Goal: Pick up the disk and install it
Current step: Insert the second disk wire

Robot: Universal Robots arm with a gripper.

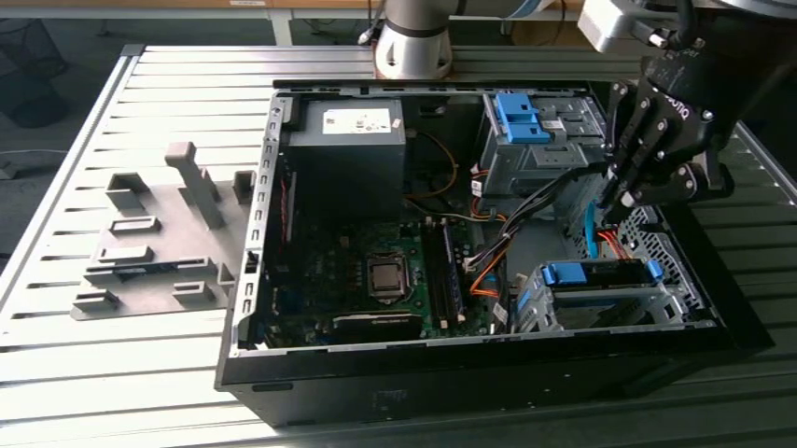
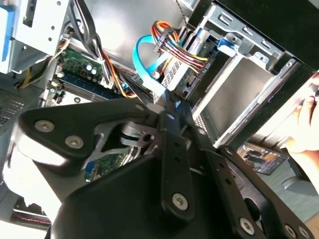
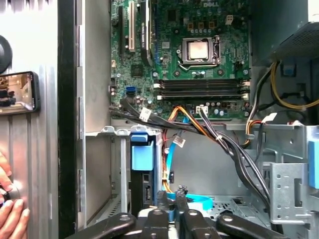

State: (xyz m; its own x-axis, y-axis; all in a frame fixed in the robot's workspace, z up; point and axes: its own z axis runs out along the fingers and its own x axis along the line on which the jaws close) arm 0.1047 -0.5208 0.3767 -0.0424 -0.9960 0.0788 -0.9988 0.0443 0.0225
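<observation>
Inside the open computer case, at the exterior view's right, the gripper hangs low among the cables. Its black fingers point down into the gap between the upper drive cage and the lower one. In the second wrist view the fingertips are closing with a small gap still between them, on nothing that I can make out, though a light blue flat cable runs right at the tips (touching or not, I cannot tell).

The disk sits in the lower drive cage at the case's front corner, its blue frame showing at the top of the bay, just below and beside the gripper. In the first wrist view the same blue frame stands upright in its slot, close above the fingers. Orange and black wires trail from the motherboard toward that bay.

A person's hand rests at the case's outer edge, near a phone.
</observation>
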